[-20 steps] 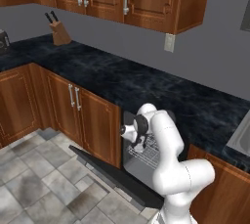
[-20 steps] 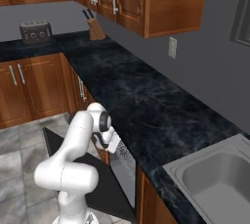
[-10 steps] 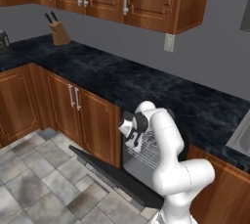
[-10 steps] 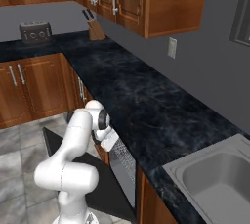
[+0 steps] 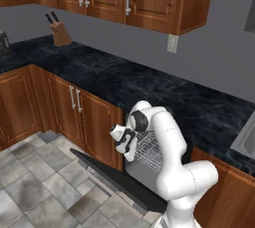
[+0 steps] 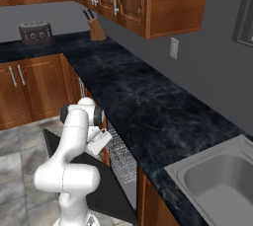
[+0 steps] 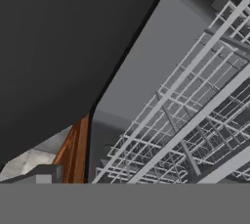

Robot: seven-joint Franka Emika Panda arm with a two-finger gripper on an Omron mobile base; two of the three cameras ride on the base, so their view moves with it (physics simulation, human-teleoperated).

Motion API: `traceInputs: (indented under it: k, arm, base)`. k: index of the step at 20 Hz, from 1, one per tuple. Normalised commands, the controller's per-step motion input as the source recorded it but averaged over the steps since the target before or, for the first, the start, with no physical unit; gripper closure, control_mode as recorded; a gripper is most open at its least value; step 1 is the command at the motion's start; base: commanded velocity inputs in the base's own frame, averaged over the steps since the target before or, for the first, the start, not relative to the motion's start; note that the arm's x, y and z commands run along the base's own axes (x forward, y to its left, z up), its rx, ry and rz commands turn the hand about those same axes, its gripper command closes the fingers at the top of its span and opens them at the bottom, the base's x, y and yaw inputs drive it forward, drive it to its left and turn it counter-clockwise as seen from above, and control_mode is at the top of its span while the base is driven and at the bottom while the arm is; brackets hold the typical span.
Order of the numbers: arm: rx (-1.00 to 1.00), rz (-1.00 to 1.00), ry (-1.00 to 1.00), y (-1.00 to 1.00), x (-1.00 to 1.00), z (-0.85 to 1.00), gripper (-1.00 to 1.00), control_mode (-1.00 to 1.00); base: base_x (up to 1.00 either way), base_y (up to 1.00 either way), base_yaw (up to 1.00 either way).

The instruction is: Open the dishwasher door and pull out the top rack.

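Step in hand: door-opening stage judged complete; rack-pulling stage under way.

Dishwasher door (image 5: 112, 179): slanting outward and only partly lowered, below and in front of the pincer, its dark grey panel spread out over the tiled floor (image 5: 35, 187).

Top rack (image 5: 148, 150): silver-grey wire basket just behind the pincer, at the mouth of the dishwasher cavity. In the right base view the top rack (image 6: 121, 157) is still inside the cavity; in the hand view its wire grid (image 7: 190, 120) lies close ahead, running diagonally.

Pincer (image 5: 122, 143): at the front edge of the rack, level with it and under the black countertop (image 5: 114, 77). In the right base view the pincer (image 6: 99, 141) sits just beside the rack front. Finger spread and any hold on a wire: cannot tell, since the fingertips are hidden in every view.

Extension: judged none yet; the rack looks to be inside the cavity.

Next move calls for: a straight horizontal draw away from the cavity, over the lowered door, holding the rack level so it runs on its slides.

Risk: a loose hold on thin wire could slip off mid-pull.
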Motion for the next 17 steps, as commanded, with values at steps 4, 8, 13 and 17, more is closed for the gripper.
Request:
traceInputs:
  k: [4,8,13,17]
  arm:
    - [0.01,0.00,0.12,1.00,-1.00,-0.58,-1.00,-1.00]
    - [0.02,-0.01,0.07,1.00,-1.00,-0.46,-1.00,-1.00]
    - [0.01,-0.02,0.01,0.86,-1.00,-0.29,-1.00,-1.00]
    - [0.00,-0.03,0.00,0.68,-0.82,-0.10,-1.00,-1.00]
  base:
    - [0.00,0.00,0.00]
    - [0.00,0.00,0.00]
    - [0.00,0.00,0.00]
    - [0.00,0.00,0.00]
